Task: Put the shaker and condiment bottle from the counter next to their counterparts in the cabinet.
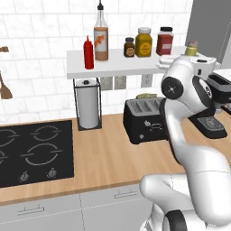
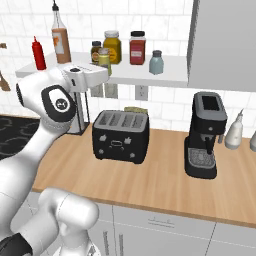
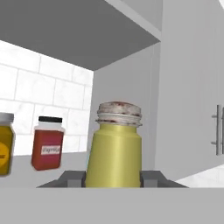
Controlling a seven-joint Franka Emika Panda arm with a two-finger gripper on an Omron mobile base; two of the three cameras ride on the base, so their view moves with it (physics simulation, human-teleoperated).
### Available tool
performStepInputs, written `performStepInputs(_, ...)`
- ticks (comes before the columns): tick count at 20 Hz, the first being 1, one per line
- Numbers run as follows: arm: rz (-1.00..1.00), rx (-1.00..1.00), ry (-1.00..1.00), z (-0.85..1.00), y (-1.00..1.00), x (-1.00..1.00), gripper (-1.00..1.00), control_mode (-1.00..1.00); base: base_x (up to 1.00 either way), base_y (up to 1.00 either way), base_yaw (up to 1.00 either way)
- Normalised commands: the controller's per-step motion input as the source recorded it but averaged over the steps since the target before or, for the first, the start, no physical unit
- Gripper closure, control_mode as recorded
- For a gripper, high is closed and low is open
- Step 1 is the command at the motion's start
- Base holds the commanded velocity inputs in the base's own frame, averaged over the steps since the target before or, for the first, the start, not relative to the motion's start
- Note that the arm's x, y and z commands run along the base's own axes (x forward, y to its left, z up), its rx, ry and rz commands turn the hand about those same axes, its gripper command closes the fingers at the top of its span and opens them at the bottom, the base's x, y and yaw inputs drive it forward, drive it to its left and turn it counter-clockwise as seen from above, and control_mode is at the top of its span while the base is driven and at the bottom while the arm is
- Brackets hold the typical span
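Yellow-green and squat, the shaker (image 3: 114,151) has a ridged whitish top mottled with reddish-brown and sits clamped between the gripper (image 3: 113,178) fingers, held up at the shelf (image 1: 117,68), a flat white slab. On it stand the tall glass sauce bottle (image 1: 101,38), a glossy red squeeze bottle (image 1: 89,53), three jars and a pale blue-grey shaker (image 2: 156,62). Below runs the wood-grain counter (image 2: 165,185) against white tile.
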Motion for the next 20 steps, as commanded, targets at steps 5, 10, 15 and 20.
performStepInputs(5,-0.01,0.00,0.00,-0.04,-0.01,0.09,1.00,-1.00,0.00,0.00,0.00)
performStepInputs(10,0.00,0.06,0.00,-0.31,-0.14,0.21,1.00,-1.00,0.00,0.00,0.00)
performStepInputs(15,0.00,0.08,0.00,-0.08,-0.08,0.33,1.00,-1.00,0.00,0.00,0.00)
performStepInputs(20,0.00,0.07,0.00,-0.01,-0.11,0.38,1.00,-1.00,0.00,0.00,0.00)
